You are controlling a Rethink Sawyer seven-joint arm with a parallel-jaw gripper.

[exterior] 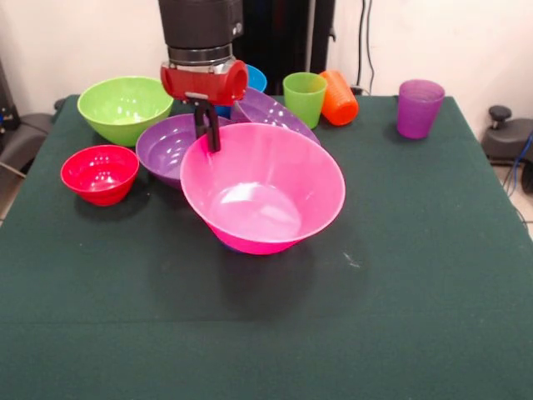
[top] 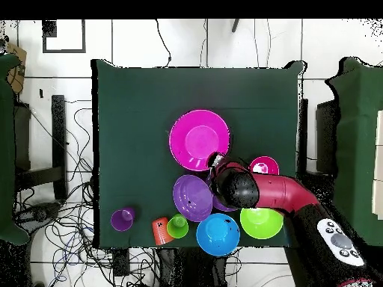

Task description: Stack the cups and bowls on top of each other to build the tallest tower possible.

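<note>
Here the gripper (exterior: 210, 133) comes down from the red and black arm (top: 277, 193), and its dark fingers (exterior: 213, 132) reach the far rim of the pink bowl (exterior: 262, 187). They look pinched on that rim — one finger inside, one outside — though the pictures do not show the grip closely. The pink bowl sits tilted, its open mouth tipped toward the front camera, and a sliver of blue shows under its near edge; what that is cannot be told.

Just behind the pink bowl, to its left in the front view, a purple bowl (exterior: 171, 146) stands upright and meets the pink rim. A second purple bowl (exterior: 271, 110) leans behind the gripper, tilted. A blue bowl (exterior: 254, 79) peeks out beside the red wrist — from above it shows as a full round blue bowl near the robot's edge of the table (exterior: 416, 275).

Farther left in the front view, the lime green bowl (exterior: 125, 108) stands upright, and the small red bowl (exterior: 100, 173) sits in front of it, apart.

At the back, the green cup (exterior: 305, 98) stands upright, touching the orange cup (exterior: 339, 97), which lies on its side. The purple cup (exterior: 418, 107) stands upright, well apart to the right.
</note>
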